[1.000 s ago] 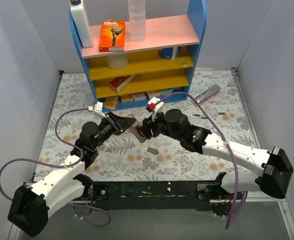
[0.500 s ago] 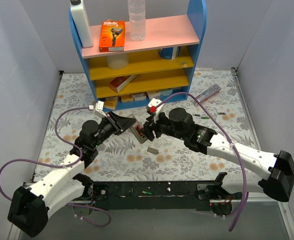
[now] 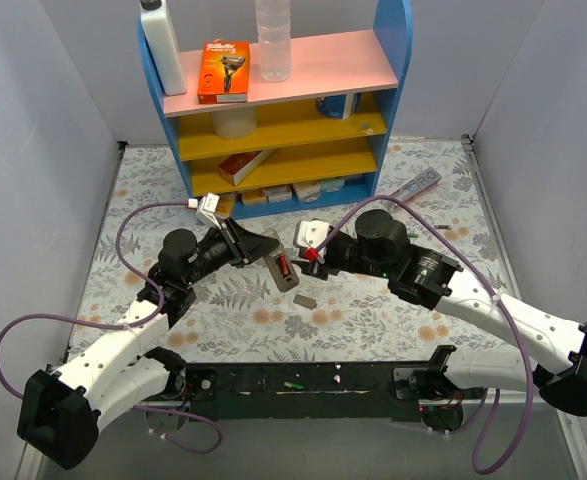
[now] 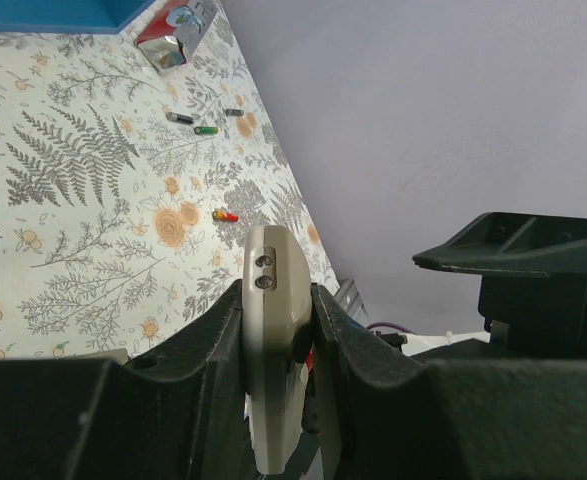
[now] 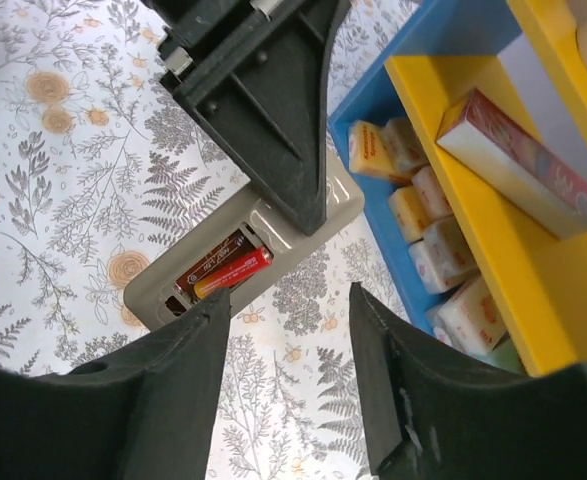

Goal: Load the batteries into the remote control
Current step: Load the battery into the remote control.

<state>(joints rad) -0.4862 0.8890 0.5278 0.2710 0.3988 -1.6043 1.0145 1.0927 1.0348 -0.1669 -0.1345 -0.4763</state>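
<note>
Right jaws withdrawn | left jaws clamp remote control (image 4: pixel 272 335) | red battery not yet fully seated

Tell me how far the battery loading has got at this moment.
Almost done: two batteries lie side by side in the open bay of the remote, the red one not yet fully seated. In hand: the left fingers clamp the remote, while the right fingers are open and empty, facing it. Left: the small grey cover lies loose on the table, apparently not yet refitted.

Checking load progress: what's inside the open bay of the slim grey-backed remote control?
Two small cylindrical batteries side by side, one dark, one red. The black left gripper covers the other end of the remote control.
</note>
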